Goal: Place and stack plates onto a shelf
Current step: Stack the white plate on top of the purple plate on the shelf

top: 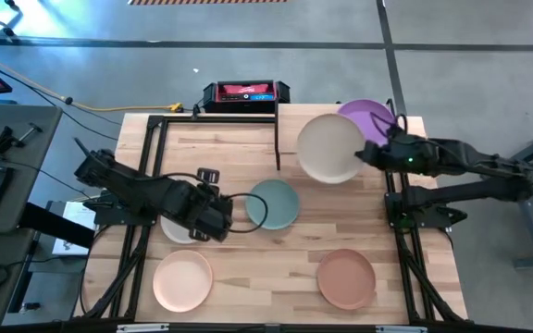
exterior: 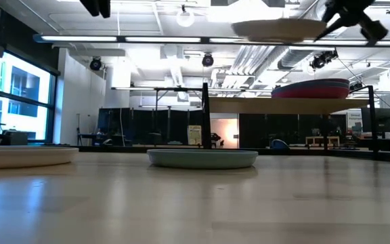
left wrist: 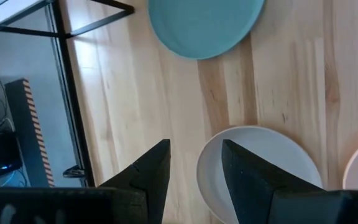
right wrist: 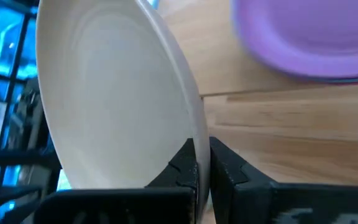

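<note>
The shelf is being occupied by a purple plate topping a stack. A cream plate is being pinched by its rim in the right gripper, above the shelf. The left gripper is being held partly open, empty, over a grey-beige plate beside the teal plate.

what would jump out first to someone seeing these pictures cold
The cream plate held up in the air by the right gripper, its fingers pinched on the rim, beside the purple-topped stack on the shelf. Next, the left gripper, open above the rim of a pale plate on the table, with the teal plate just beyond it.
</note>
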You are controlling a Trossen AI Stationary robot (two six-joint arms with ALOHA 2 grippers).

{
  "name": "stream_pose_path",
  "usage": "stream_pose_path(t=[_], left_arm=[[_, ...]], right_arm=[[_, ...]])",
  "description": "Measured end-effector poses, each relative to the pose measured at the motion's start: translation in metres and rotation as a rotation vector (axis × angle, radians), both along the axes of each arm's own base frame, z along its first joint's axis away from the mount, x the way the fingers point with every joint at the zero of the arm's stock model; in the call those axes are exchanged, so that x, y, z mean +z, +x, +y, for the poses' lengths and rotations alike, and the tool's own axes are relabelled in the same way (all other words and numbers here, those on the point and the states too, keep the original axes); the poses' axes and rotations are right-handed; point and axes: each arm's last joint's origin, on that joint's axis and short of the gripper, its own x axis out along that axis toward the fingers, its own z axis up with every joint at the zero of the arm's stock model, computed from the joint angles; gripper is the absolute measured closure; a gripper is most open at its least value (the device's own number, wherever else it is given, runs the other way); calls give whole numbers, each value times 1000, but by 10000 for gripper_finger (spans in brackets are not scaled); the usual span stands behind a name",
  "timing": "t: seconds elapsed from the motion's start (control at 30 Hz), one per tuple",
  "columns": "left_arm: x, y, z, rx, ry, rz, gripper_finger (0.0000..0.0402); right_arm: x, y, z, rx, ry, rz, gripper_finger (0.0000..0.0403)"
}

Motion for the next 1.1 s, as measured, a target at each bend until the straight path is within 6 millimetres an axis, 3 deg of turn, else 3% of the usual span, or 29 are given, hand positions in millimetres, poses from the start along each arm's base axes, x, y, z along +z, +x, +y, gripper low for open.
stream_pose_path(t=[0.43, 0.73, 1.1], left_arm=[[17, -16, 7, 15, -29, -70, 268], [17, -15, 7, -17, 0, -61, 268], [18, -11, 21, 2, 44, -55, 268]], right_arm=[[-5, -58, -5, -301, 65, -6, 403], [-4, -65, -11, -477, 40, -28, 403], [2, -63, -21, -567, -18, -79, 403]])
